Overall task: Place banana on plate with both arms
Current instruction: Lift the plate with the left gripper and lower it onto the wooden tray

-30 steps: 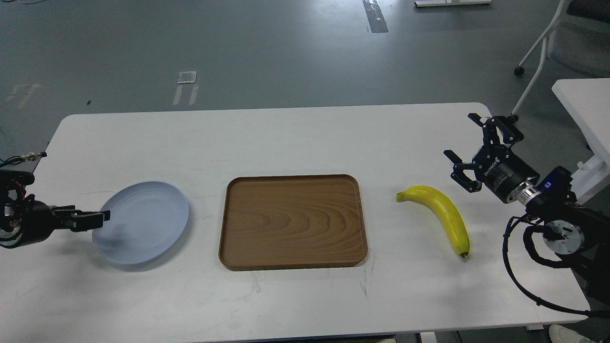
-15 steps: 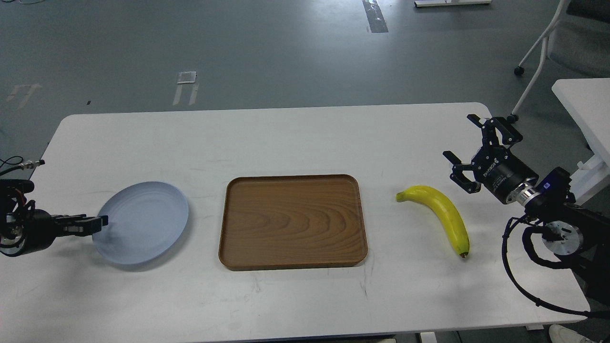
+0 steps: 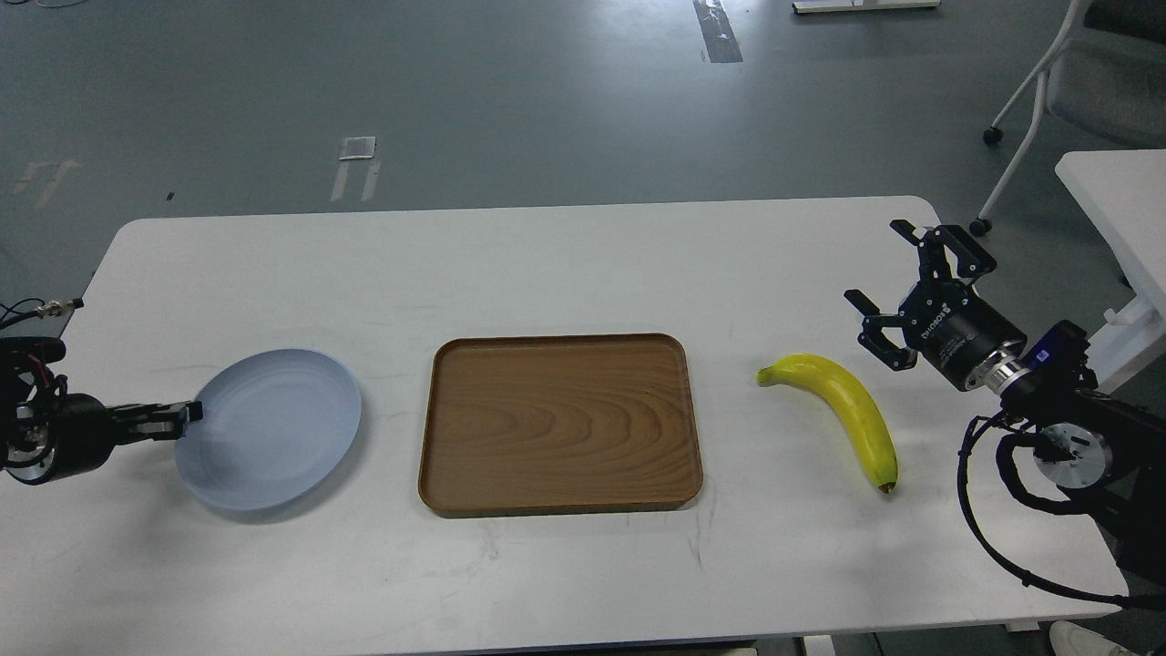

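Note:
The pale blue-grey plate [image 3: 273, 428] sits at the table's left, its near edge casting a shadow as if slightly tilted. My left gripper [image 3: 187, 415] comes in from the left, seen thin and edge-on, and is shut on the plate's left rim. The yellow banana [image 3: 843, 410] lies on the table at the right, dark tip toward me. My right gripper [image 3: 876, 261] is open and empty, hovering just right of and beyond the banana's stem end, apart from it.
A rectangular brown wooden tray [image 3: 560, 424] lies between plate and banana on the white table [image 3: 547, 264]. My right arm's cables [image 3: 993, 538] hang near the table's right front corner. A chair [image 3: 1075, 82] and a second white table [image 3: 1111, 200] stand beyond the right edge.
My left gripper has drawn back slightly leftward and turned thinner at the plate's rim; the plate shifted a little. My right gripper has barely moved.

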Tool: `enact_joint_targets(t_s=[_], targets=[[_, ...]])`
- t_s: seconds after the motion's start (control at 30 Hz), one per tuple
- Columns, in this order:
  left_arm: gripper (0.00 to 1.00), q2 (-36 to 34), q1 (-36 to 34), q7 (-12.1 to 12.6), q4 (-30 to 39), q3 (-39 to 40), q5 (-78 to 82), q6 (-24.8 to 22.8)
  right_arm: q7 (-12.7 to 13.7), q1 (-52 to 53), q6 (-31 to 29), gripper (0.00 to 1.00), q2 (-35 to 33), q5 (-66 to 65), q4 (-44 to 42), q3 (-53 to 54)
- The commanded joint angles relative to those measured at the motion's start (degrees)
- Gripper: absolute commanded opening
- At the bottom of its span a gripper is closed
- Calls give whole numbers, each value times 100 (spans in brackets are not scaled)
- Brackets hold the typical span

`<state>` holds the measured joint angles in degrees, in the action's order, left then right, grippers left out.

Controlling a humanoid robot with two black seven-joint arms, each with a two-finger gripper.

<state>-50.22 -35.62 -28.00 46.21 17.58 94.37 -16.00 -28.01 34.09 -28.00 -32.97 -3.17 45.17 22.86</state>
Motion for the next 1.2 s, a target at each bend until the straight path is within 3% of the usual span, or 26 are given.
enact_joint_targets(t_s=[0.0,0.3,0.43,0.63,0.77,1.17], targets=[[0,-75,-259,0,308,17,-15,-52,1,10,0,99,-17,0,1,-1],[0,-58,-1394,0,1406,0,-103,-641,1,19,0,99,-17,0,0,-1],[0,494,-1622,0,1513,-184,-42,-659,1,1,0,99,-26,-9,-8,-1],[0,1505,-2097,0,1259,-826,204,-659,1,-8,0,99,-61,-17,-8,-1],[0,2427,-2256,0,636,-906,196,-668,1,-43,0,99,-78,-17,-8,-1],[0,3624,-2441,0,-789,-1512,178,-650,1,-52,0,99,-149,-17,-8,-1]])
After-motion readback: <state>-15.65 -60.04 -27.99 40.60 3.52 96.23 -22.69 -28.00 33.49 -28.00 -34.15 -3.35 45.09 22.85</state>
